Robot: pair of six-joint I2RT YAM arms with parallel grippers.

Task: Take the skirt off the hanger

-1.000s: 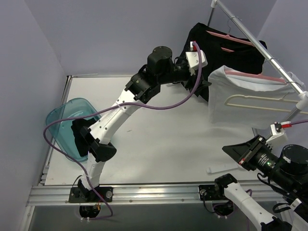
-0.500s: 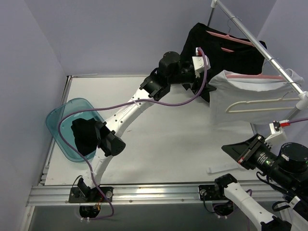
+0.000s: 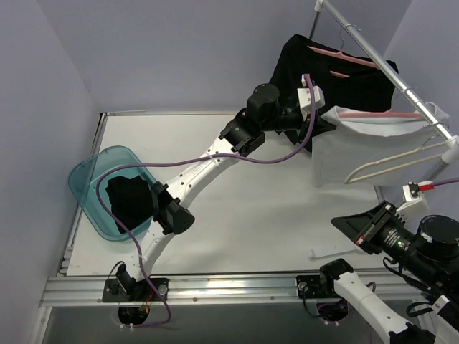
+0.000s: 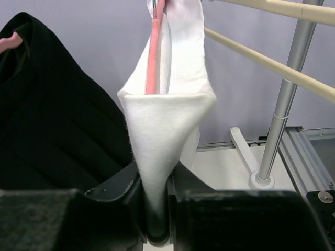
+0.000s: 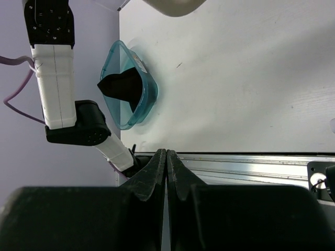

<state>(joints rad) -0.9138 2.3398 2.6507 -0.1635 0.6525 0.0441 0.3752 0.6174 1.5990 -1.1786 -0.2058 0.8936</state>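
One view, left wrist, shows left pincer [image 4: 155, 201] clamping white skirt [image 4: 168, 123].

The white skirt [image 4: 167, 130] is soft, matt cloth — slightly fuzzy; its pink hanger [image 4: 155, 47] smooth plastic, the pole [image 4: 285, 94] brushed metal.

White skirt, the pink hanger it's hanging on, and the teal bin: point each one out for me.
white skirt [image 3: 333, 154], top external view, on its flat front panel.
pink hanger [image 4: 154, 52], left wrist view, on the bar inside the skirt's waistband.
teal bin [image 3: 82, 175], top external view, on its bare left wall.
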